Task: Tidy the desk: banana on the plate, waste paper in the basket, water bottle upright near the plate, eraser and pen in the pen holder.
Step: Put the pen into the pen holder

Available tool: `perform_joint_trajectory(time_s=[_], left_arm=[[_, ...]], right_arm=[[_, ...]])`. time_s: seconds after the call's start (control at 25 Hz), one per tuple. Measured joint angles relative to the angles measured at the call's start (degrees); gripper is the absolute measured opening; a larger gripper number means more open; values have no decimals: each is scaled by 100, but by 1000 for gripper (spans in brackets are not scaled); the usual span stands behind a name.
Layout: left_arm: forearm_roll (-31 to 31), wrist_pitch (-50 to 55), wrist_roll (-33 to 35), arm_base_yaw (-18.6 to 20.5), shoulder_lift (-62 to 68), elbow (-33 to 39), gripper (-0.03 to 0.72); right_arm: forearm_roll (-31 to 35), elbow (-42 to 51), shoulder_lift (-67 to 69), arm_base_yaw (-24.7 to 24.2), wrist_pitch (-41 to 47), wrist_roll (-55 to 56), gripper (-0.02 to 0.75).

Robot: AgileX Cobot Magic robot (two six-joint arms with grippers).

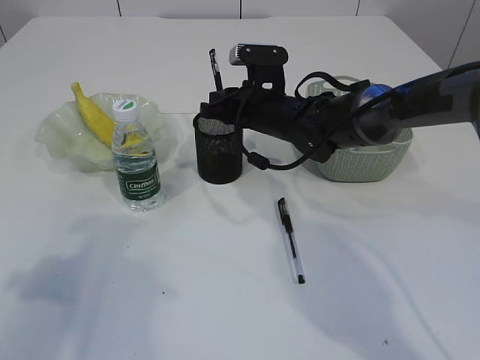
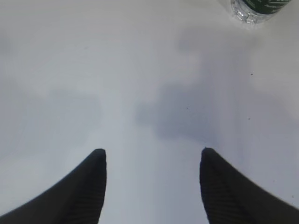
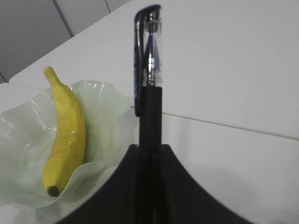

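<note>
I find the held pen (image 3: 148, 70) standing upright, cap end up, clamped between the fingers of the right gripper (image 3: 150, 154). In the exterior view that pen (image 1: 215, 69) rises just above the black mesh pen holder (image 1: 218, 154), and the right gripper (image 1: 219, 97) sits over the holder's rim. Its jaws are closed tight on the pen's dark grip section; nothing else is in them. I cannot tell whether the pen's lower tip is already inside the holder.

A second pen (image 1: 291, 240) lies flat on the table (image 1: 375, 300), nearer than the holder and to its right, well apart from both grippers.

To the left, the banana (image 1: 96, 116) lies in the pale green ruffled plate (image 1: 56, 135); the right wrist view shows the same banana (image 3: 65, 135) resting along the plate's (image 3: 103, 107) inside. The water bottle (image 1: 136, 157) stands upright just beside the plate, on its near right side, white cap on top.

Behind the right arm, a light green basket (image 1: 375, 161) sits on the far right; its contents are hidden from me by the arm.

The left gripper (image 2: 152, 186) is out of the exterior view. Its wrist view shows both dark fingertips (image 2: 88, 186) spread well apart over bare table, holding nothing and touching nothing. Only the bottom of the water bottle (image 2: 257, 9) shows at the top right edge of that view.
</note>
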Motion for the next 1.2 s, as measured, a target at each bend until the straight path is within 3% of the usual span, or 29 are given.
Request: perform_joint_trajectory(time_s=[0.4,0.88,1.2], left_arm=[[0,0,0,0,0,0,443],[0,0,0,0,0,0,443],[0,0,0,0,0,0,443]], right_arm=[[-65,0,0,0,103,196,59],[-978,0,12,0,209,936,68],[-1123,-25,12,32,283,988,74]])
